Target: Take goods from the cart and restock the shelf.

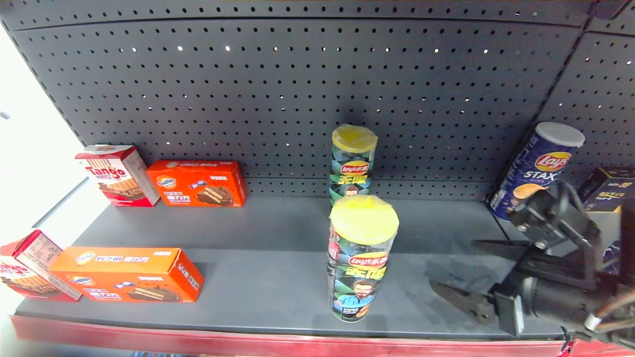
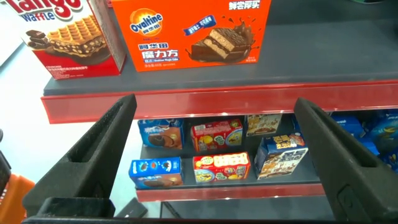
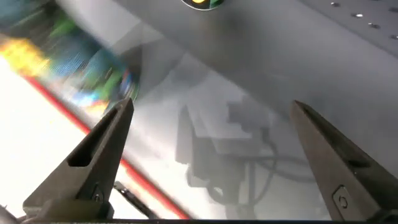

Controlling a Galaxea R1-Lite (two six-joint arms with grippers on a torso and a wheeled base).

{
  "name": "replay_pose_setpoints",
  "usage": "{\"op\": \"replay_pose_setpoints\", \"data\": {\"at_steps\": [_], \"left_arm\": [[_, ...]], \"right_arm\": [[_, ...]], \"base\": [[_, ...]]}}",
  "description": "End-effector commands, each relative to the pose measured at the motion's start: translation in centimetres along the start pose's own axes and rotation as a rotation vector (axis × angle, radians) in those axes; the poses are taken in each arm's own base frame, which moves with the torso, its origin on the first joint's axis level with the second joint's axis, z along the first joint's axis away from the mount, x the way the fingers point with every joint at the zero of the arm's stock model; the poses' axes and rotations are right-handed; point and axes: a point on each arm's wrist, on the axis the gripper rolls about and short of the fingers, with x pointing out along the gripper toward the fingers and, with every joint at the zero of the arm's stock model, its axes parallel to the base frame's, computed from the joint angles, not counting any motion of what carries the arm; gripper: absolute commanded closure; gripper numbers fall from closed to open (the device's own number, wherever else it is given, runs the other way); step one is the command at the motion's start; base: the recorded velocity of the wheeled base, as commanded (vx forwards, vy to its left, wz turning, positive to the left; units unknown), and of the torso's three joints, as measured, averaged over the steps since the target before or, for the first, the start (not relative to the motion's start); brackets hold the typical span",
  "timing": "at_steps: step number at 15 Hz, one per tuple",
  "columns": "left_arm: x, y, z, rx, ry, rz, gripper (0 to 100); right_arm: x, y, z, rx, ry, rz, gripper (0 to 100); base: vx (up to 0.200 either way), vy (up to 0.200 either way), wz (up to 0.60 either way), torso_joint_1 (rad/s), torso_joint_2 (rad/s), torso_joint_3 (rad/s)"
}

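Head view cuts off the wafer box (image 1: pixel 25 267) at 9 o'clock, and the right arm hides part of the blue chip can (image 1: pixel 538 168). On the shelf (image 1: pixel 278 233) the front chip can (image 1: pixel 362 258) stands upright, apart, at 9 o'clock of the right gripper (image 1: pixel 454 265), whose jaws are spread and empty. The left gripper (image 2: pixel 214 106) is likewise spread and holds nothing.

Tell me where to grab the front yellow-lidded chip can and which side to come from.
Grip the front can around its round body at mid-height, below the lid, coming level from the robot's right, where the open right gripper is. It stands upright with bare shelf on that side; a second can stands behind it.
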Motion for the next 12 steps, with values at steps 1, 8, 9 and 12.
{"op": "replay_pose_setpoints", "data": {"at_steps": [1, 8, 9, 12], "left_arm": [[0.0, 0.0, 0.0, 0.0, 0.001, 0.0, 0], [0.0, 0.0, 0.0, 0.0, 0.001, 0.0, 0], [0.0, 0.0, 0.0, 0.0, 0.003, 0.0, 0], [0.0, 0.0, 0.0, 0.003, 0.001, -0.002, 0]], "right_arm": [[-7.4, 0.3, -4.6, 0.002, -0.121, 0.042, 0], [-13.1, 0.6, -13.4, 0.012, -0.202, 0.026, 0], [-13.5, 0.6, -14.6, 0.015, -0.213, 0.021, 0], [-15.3, 0.8, -17.0, 0.063, -0.217, -0.042, 0]], "base": [[0.0, 0.0, 0.0, 0.0, 0.0, 0.0], [0.0, 0.0, 0.0, 0.0, 0.0, 0.0], [0.0, 0.0, 0.0, 0.0, 0.0, 0.0], [0.0, 0.0, 0.0, 0.0, 0.0, 0.0]]}}
